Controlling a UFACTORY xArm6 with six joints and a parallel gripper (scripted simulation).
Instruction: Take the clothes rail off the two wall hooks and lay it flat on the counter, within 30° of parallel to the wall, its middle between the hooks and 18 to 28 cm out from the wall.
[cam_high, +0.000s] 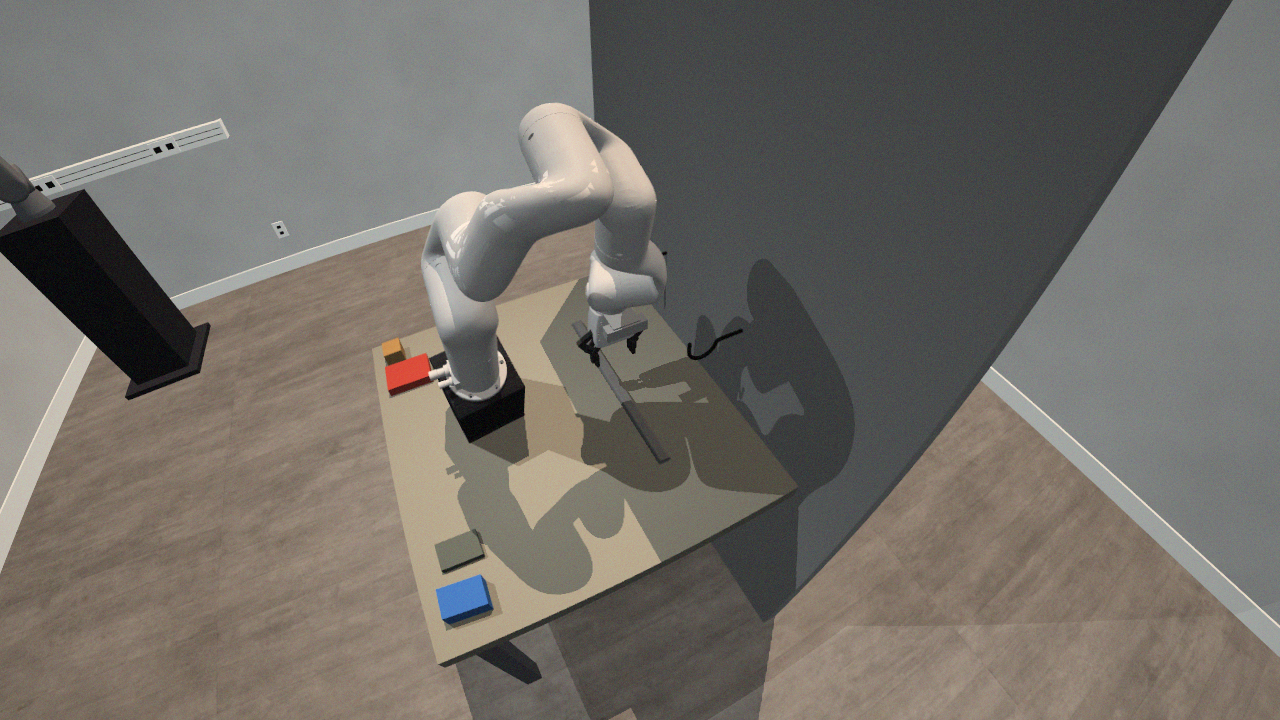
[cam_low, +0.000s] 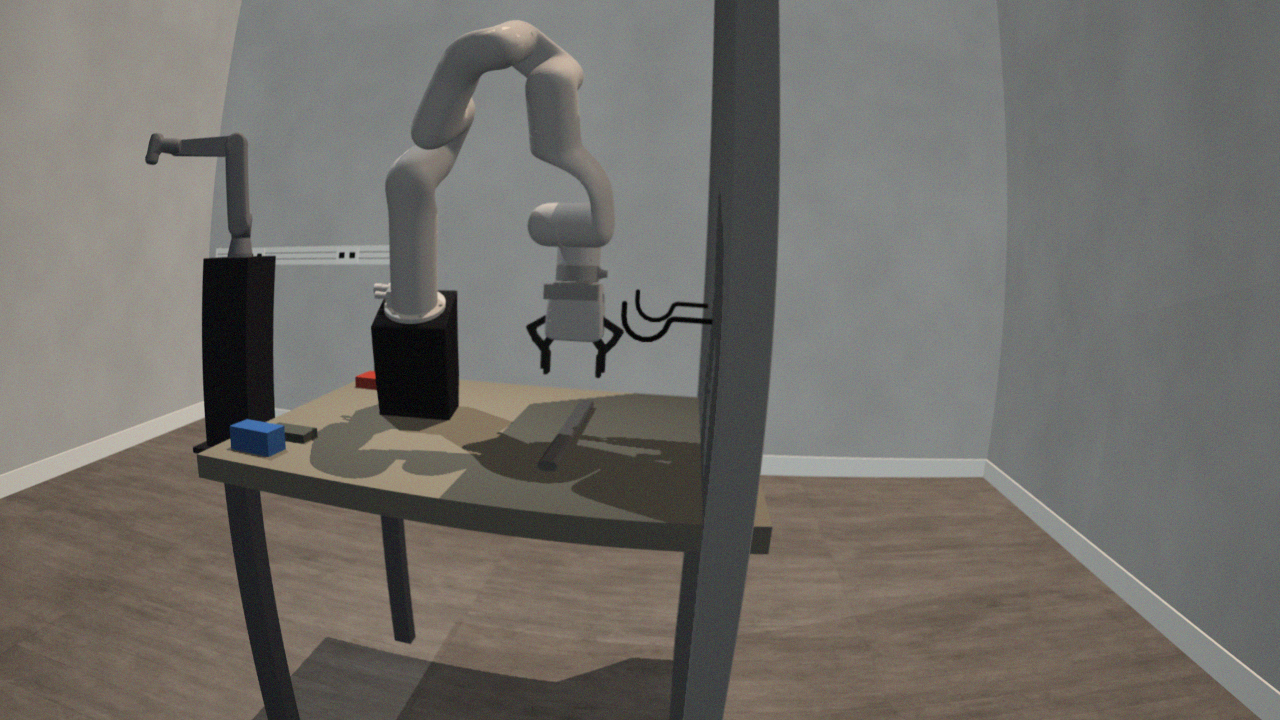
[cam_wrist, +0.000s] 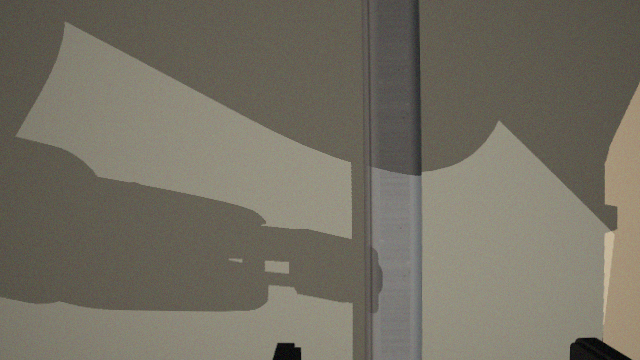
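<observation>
The grey clothes rail (cam_high: 626, 398) lies flat on the counter, roughly parallel to the wall and a little out from it; it also shows in the exterior view (cam_low: 565, 434) and as a vertical bar in the wrist view (cam_wrist: 395, 200). Two black wall hooks (cam_low: 657, 317) stick out of the wall, empty; one shows in the top view (cam_high: 713, 342). My gripper (cam_high: 614, 344) (cam_low: 572, 353) is open and empty, hanging well above the rail's far part. Its fingertips show at the wrist view's bottom edge.
The arm's black base block (cam_high: 486, 407) stands on the counter. A red block (cam_high: 408, 372) and an orange block (cam_high: 392, 349) lie behind it. A grey pad (cam_high: 460, 549) and a blue block (cam_high: 463, 599) lie near the front edge. The wall panel (cam_high: 850, 223) borders the counter.
</observation>
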